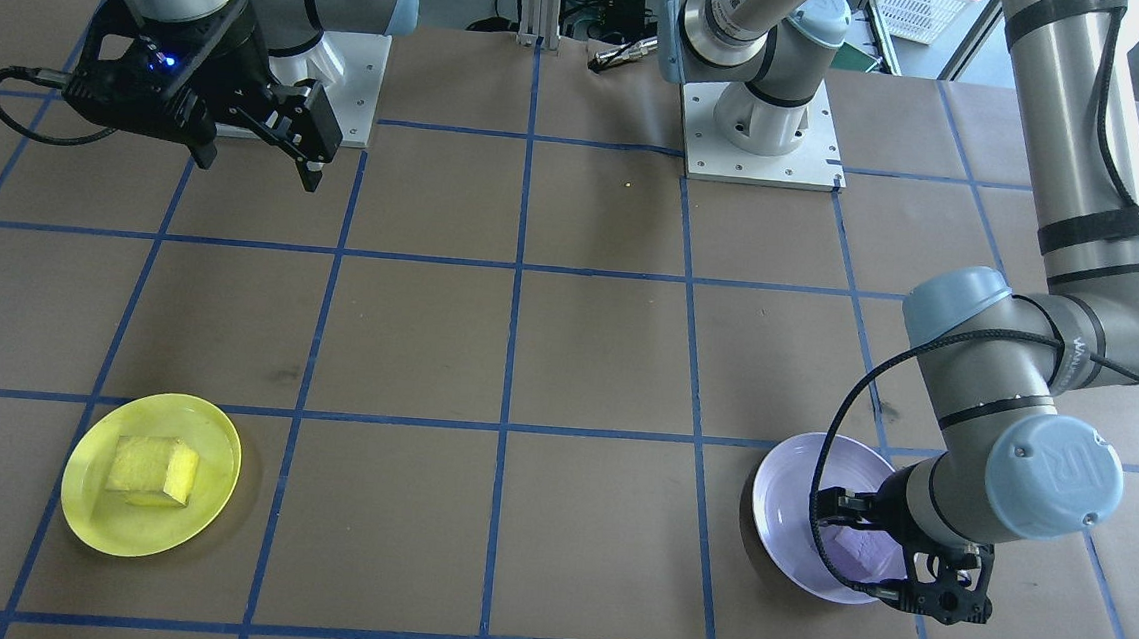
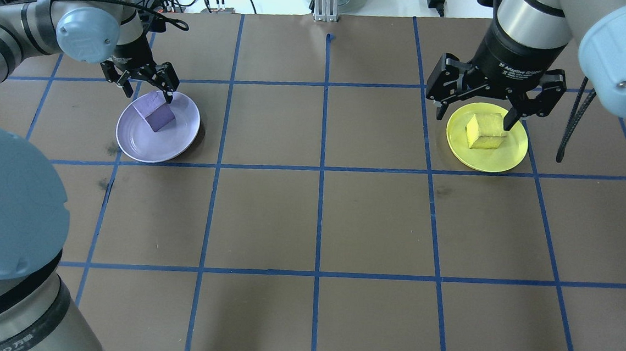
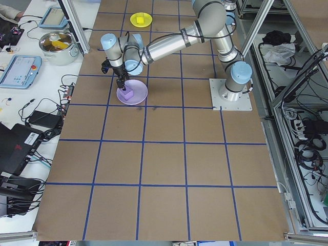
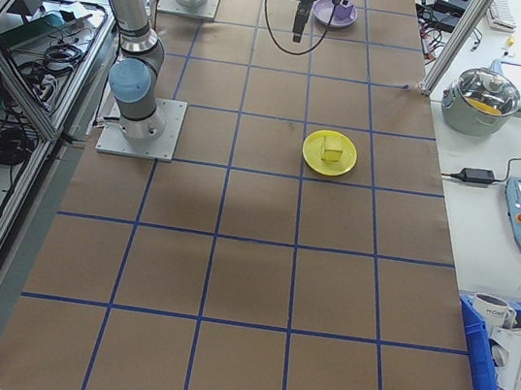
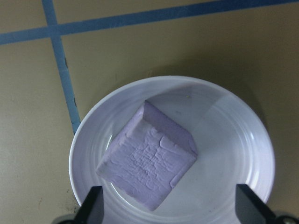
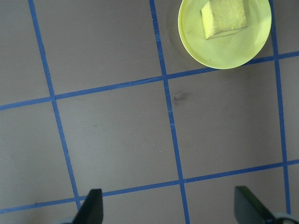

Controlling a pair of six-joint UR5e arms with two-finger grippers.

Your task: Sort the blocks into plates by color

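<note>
The purple block (image 2: 155, 112) lies tilted in the lavender plate (image 2: 144, 144) at the table's far left. My left gripper (image 2: 149, 95) hangs open just over it, one finger (image 5: 91, 205) on each side of the purple block (image 5: 147, 161) without touching. The yellow block (image 2: 484, 131) rests in the yellow plate (image 2: 490, 157) at the far right. My right gripper (image 1: 259, 170) is open and empty, raised high and back toward the robot's base; its wrist view shows the yellow plate (image 6: 219, 51) far below.
Brown paper with a blue tape grid (image 2: 322, 168) covers the table. The two arm bases (image 1: 758, 132) stand at the robot's edge. Side benches hold a pot (image 4: 491, 97), tablets and a blue bin (image 4: 509, 370).
</note>
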